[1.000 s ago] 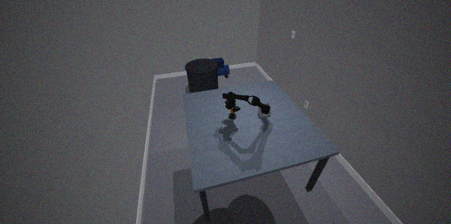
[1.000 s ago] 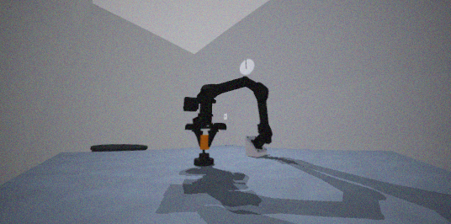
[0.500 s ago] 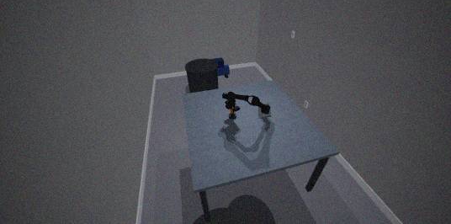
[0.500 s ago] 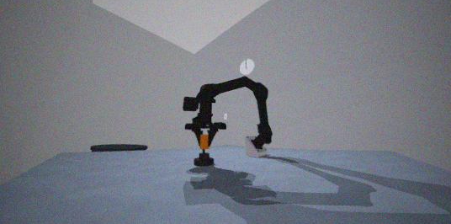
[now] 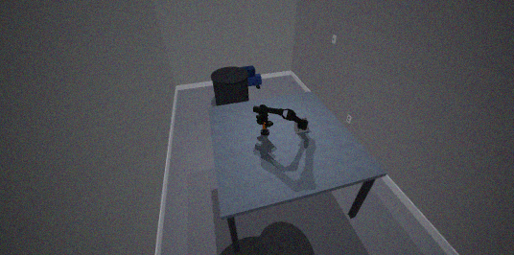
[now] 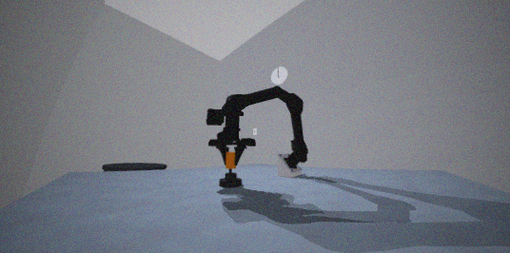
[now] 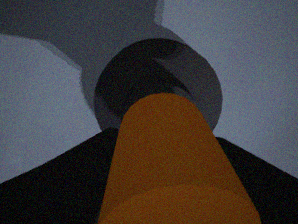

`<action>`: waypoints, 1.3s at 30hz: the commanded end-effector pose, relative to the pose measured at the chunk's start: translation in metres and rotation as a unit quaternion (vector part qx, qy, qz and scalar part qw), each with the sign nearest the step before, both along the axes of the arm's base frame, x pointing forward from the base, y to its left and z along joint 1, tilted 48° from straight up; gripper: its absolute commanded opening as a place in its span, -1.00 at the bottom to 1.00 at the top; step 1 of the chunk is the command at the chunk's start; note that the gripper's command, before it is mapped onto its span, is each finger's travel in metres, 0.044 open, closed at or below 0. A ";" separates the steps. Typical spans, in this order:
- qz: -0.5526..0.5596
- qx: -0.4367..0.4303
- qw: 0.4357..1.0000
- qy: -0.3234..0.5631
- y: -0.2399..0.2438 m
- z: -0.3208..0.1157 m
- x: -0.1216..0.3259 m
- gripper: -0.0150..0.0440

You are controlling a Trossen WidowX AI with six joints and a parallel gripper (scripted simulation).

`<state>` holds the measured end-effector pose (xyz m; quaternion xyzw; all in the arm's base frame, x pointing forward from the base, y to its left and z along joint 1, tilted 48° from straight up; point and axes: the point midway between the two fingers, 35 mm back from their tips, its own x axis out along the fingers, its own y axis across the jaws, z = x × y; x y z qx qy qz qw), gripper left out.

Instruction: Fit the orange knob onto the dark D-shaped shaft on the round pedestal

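Fingers (image 5: 265, 126) (image 6: 231, 150) grip the orange knob (image 5: 264, 127) (image 6: 230, 160) (image 7: 167, 145) above the pedestal (image 5: 265, 132) (image 6: 230, 182) (image 7: 202, 82). Misaligned flats could jam it, tilting or slipping it under downward push

You have a knob (image 5: 264, 127) (image 6: 230, 160) (image 7: 167, 145) with a smooth, matt surface, like plain plastic, and a pedestal (image 5: 265, 132) (image 6: 230, 182) (image 7: 207, 90) that looks smooth and dull. Your table (image 5: 288, 176) (image 6: 143, 213) has a matt top with faint, cloudy mottling; its material is unclear. The arm (image 5: 274, 110) (image 6: 259, 97) looks matt, without a bright gloss, and the walls (image 5: 96, 61) (image 6: 404, 70) look flat and unpolished.
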<state>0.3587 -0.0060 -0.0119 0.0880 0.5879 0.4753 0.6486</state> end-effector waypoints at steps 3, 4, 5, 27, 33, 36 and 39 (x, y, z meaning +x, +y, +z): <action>-0.003 -0.001 1.000 -0.002 -0.001 0.000 0.000 -0.49; -0.003 -0.001 1.000 -0.002 -0.001 0.000 0.000 -0.49; -0.003 -0.001 1.000 -0.002 -0.001 -0.001 0.000 -0.49; -0.003 -0.001 1.000 -0.002 0.000 -0.003 -0.003 -0.49; -0.003 -0.001 1.000 -0.002 0.001 -0.003 -0.003 -0.49; -0.003 -0.001 1.000 -0.002 0.000 -0.002 -0.002 -0.49; -0.003 -0.001 1.000 -0.002 -0.001 0.000 -0.001 -0.49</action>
